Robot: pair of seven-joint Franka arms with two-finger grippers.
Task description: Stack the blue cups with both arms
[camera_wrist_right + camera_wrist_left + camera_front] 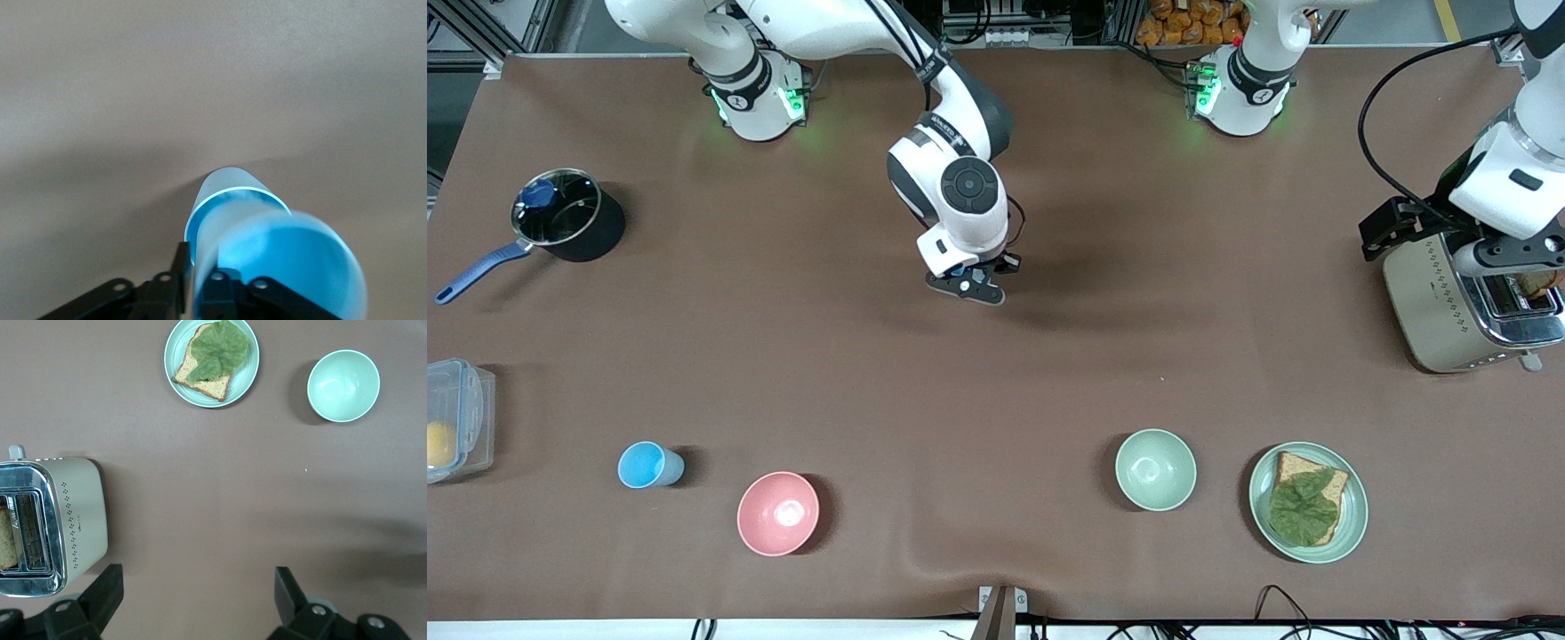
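My right gripper (971, 283) hangs over the middle of the table, shut on the rim of a light-blue cup (267, 240). In the right wrist view one finger (181, 267) sits outside the cup wall and the other inside it. In the front view the hand hides almost all of that cup. A second blue cup (649, 465) stands on the table toward the right arm's end, beside the pink bowl (778, 513). My left gripper (1507, 256) is open and empty above the toaster (1458, 302). In its own view the gripper (199, 593) shows only bare table between its fingers.
A pale green bowl (1155, 469) and a plate with bread and lettuce (1307, 502) lie near the front edge toward the left arm's end. A black pot with a blue handle (567, 216) and a clear container (458, 418) are at the right arm's end.
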